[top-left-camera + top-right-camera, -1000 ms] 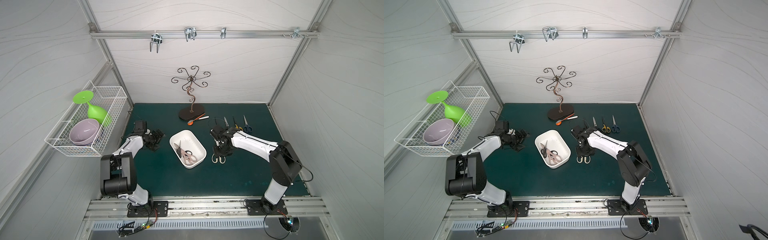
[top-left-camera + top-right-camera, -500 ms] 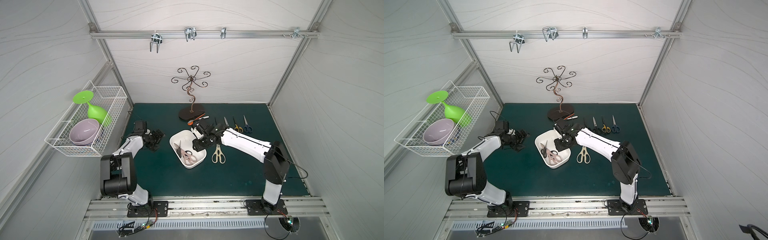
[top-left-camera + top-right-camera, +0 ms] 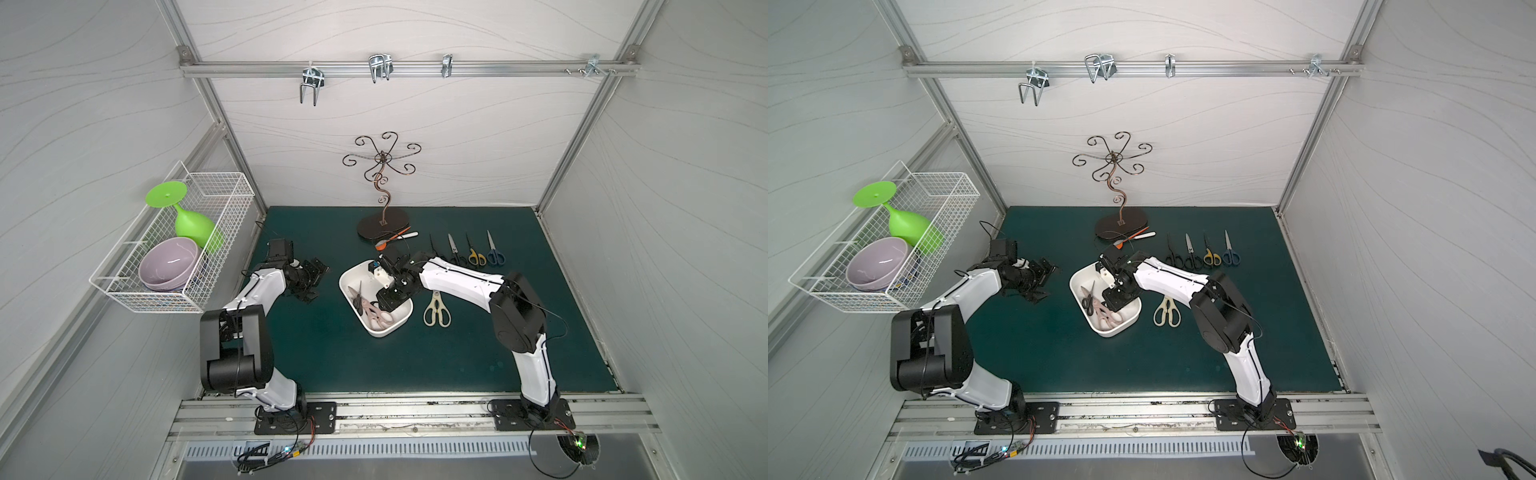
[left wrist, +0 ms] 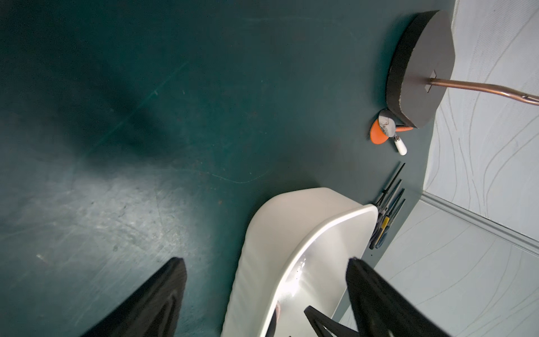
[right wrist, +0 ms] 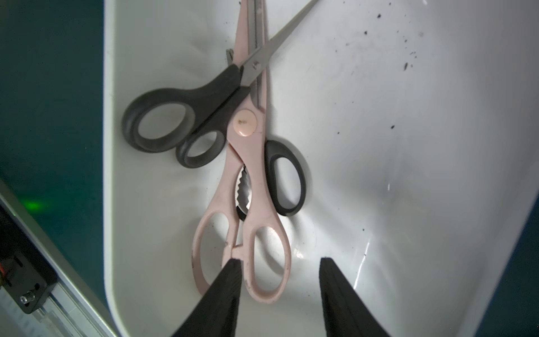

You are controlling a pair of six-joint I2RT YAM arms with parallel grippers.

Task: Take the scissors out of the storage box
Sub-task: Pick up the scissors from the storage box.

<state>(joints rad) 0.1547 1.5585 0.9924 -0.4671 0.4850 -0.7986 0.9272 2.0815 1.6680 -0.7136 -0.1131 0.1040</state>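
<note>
Right gripper, off the cream shears, now hangs inside the box; jaws part-open, empty, poised astride the pink shears handle for pinching.

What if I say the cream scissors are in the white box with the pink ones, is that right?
No. In both top views the cream scissors lie on the green mat beside the white box. The pink ones are in the box.
</note>
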